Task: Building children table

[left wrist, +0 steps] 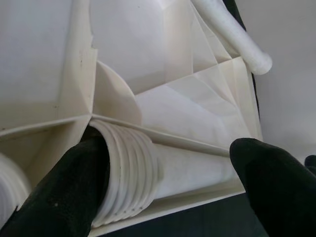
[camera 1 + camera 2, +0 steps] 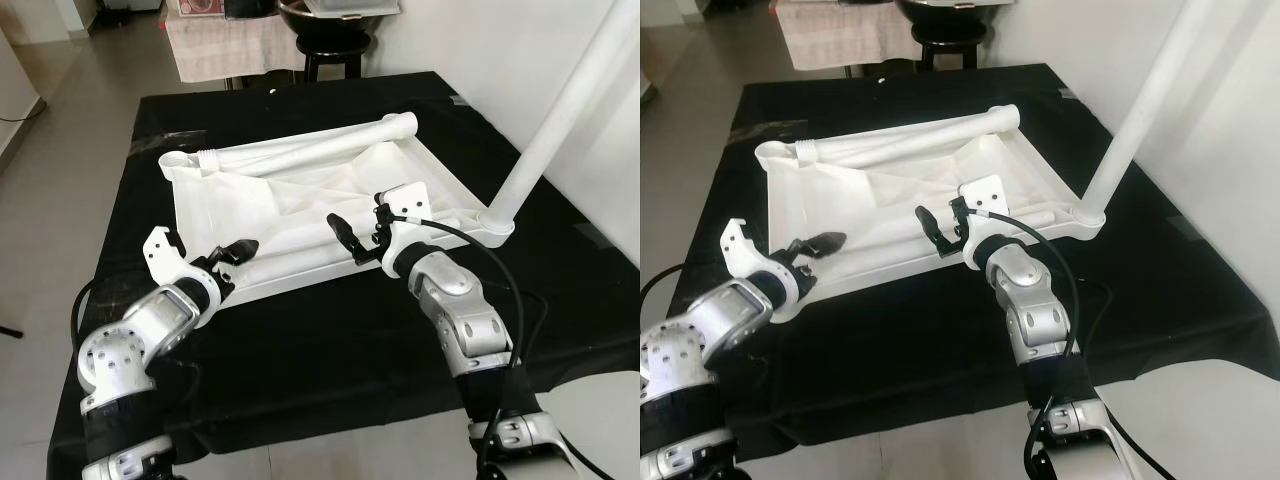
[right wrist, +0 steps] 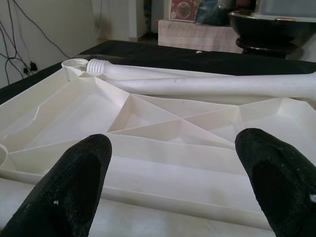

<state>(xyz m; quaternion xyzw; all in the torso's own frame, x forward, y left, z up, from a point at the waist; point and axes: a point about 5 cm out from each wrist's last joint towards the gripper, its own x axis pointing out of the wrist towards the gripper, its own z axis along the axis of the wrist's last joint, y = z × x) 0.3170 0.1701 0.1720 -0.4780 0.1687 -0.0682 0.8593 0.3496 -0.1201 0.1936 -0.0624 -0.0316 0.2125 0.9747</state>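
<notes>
A white plastic tabletop [image 2: 250, 195] lies upside down on the black-covered table [image 2: 330, 330]. One white leg [image 2: 565, 100] stands upright in the tabletop's near right corner socket. A second leg [image 2: 310, 150] lies along its far edge. A third leg [image 2: 300, 252] lies inside along the near edge. My left gripper [image 2: 236, 254] is open, its fingers [image 1: 74, 182] on either side of this leg's threaded end [image 1: 131, 173]. My right gripper [image 2: 350, 238] is open just above the same leg, further right, nothing between its fingers [image 3: 79, 173].
A black stool with a dark bowl [image 2: 335, 25] and a cloth-draped stand [image 2: 230, 45] sit behind the table. A white wall runs along the right. Bare floor [image 2: 70, 110] lies to the left. The black cloth hangs over the near table edge.
</notes>
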